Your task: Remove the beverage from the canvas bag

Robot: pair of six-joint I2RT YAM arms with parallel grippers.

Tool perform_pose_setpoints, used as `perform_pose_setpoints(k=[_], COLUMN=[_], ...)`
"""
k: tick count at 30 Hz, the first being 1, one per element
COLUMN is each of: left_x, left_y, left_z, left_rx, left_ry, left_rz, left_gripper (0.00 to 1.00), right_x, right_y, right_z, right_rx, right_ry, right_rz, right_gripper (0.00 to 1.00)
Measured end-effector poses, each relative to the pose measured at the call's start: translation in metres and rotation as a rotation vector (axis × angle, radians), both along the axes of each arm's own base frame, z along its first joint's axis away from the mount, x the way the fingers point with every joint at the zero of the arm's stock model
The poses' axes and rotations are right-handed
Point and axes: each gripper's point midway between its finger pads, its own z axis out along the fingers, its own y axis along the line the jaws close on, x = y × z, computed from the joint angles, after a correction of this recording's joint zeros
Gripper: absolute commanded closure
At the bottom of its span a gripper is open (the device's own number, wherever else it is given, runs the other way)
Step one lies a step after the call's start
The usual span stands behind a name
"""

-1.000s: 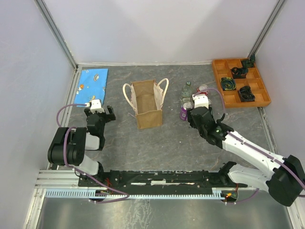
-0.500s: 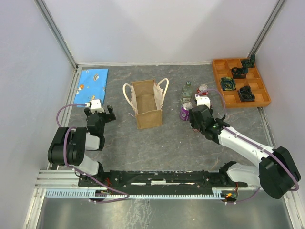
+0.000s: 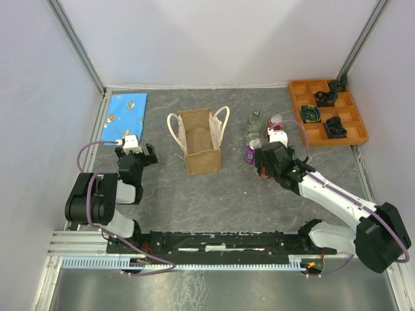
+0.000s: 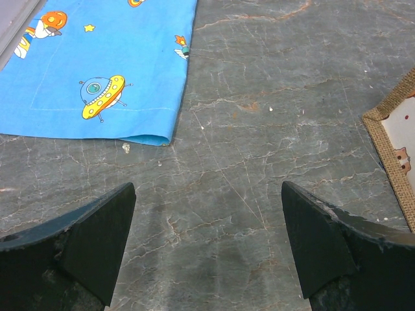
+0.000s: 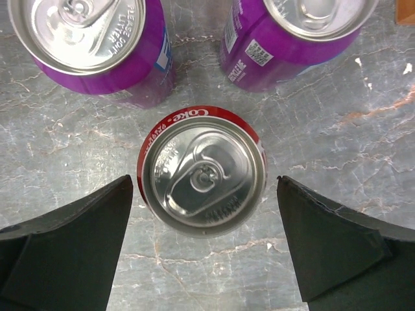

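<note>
Now: my right jaws stand spread wide, one on each side of the red Coke can, touching neither side of it. Can stands upright on the table, outside the canvas bag, which sits well apart to my left. Two purple cans just beyond it. Left jaws spread too, above the table near the blue cloth.

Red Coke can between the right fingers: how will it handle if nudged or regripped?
Tab looks unopened on the red Coke can, so probably full: stiff, heavy for its size. Its smooth round wall may slip in a light pinch. Upright on the table, a low push should slide it, a high one might tip it into the purple cans.
</note>
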Motion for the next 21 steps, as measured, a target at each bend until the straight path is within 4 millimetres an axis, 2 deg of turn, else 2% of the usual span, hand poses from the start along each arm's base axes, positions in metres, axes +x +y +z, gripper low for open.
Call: perform_pose_setpoints(k=[3, 5, 8, 11, 15, 18, 21], left_x=[0.000, 0.000, 0.000, 0.000, 0.000, 0.000, 0.000], left_y=[0.000, 0.000, 0.000, 0.000, 0.000, 0.000, 0.000], left_z=[0.000, 0.000, 0.000, 0.000, 0.000, 0.000, 0.000], left_rx=[0.000, 0.000, 0.000, 0.000, 0.000, 0.000, 0.000], left_ry=[0.000, 0.000, 0.000, 0.000, 0.000, 0.000, 0.000], left_rz=[0.000, 0.000, 0.000, 0.000, 0.000, 0.000, 0.000], left_gripper=[0.01, 0.01, 0.01, 0.01, 0.01, 0.01, 0.01], right_x=[-0.002, -0.001, 0.004, 0.013, 0.027, 0.039, 0.048], right_y=[-0.002, -0.005, -0.012, -0.028, -0.063, -0.102, -0.132], right_z=[0.016, 0.034, 0.065, 0.097, 0.120, 0.129, 0.135], right_rx=[0.009, 0.019, 0.020, -0.005, -0.069, -0.128, -0.151], right_ry=[-0.021, -0.061, -0.147, -0.240, -0.323, -0.361, -0.403], right_rz=[-0.003, -0.012, -0.036, -0.089, -0.204, -0.326, -0.419], right_gripper=[0.01, 0.01, 0.01, 0.01, 0.01, 0.01, 0.01])
